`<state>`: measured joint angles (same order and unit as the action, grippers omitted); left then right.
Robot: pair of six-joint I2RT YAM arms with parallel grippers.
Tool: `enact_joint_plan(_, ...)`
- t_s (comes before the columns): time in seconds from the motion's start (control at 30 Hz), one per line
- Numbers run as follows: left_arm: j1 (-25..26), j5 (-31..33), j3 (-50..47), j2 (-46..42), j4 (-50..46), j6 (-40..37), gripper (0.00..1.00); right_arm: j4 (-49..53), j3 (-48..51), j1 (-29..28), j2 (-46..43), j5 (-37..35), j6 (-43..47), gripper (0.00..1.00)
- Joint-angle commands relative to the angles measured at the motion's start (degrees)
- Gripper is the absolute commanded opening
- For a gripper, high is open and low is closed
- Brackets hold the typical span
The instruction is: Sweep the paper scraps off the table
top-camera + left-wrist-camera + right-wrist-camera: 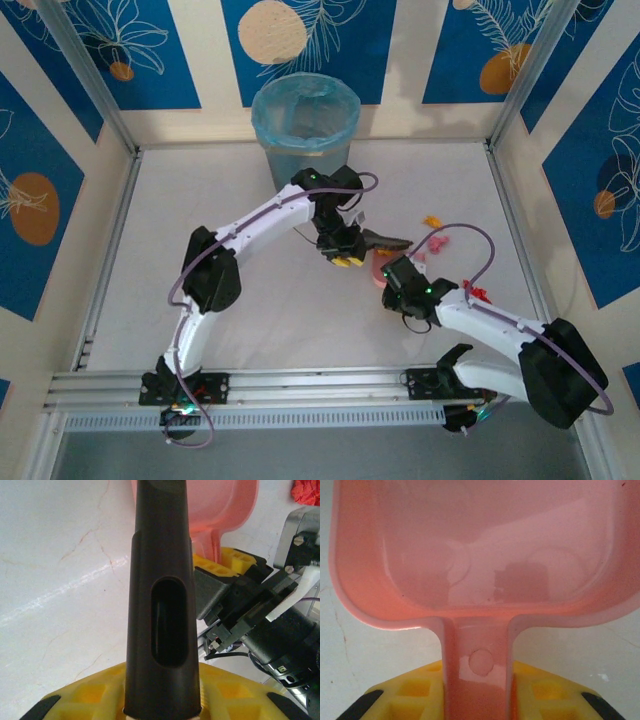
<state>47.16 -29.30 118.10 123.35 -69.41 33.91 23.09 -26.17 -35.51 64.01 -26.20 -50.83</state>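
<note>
Behind the brush point(162, 605) and dustpan point(480, 555) stands a bin point(305, 125), paper scraps point(476, 292) rightward

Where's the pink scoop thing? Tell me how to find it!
Start at the broad off-white table and look at its right half, nearer than the round blue-lined bin. There the right tool grips the handle of the flat pink plastic dustpan. Unlike the dark brush handle beside it and the tiny crumpled paper scraps, it is a wide, shallow pink tray.
</note>
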Motion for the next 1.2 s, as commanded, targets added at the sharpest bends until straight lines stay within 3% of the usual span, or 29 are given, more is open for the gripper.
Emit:
enact_joint_plan(0.0,0.57,-3.3,-1.66,-2.87,-1.7,-1.18,0.0,0.91,-0.9,-0.28,1.56,1.76,1.05,0.0)
enact_joint_plan(0.4,0.52,-2.57,-2.65,-6.19,-3.02,-2.93,0.0,-0.23,-0.37,-0.95,-0.9,-0.23,2.64,0.0)
enact_joint_plan(0.87,0.35,6.76,-3.71,-14.04,0.21,-3.17,0.0,2.44,-0.1,-1.23,-9.86,-1.28,3.45,0.0)
enact_joint_plan(1.17,-0.29,13.05,-7.48,-21.58,1.24,-3.45,0.0,5.92,-5.91,-3.6,-13.17,-6.6,10.75,0.0)
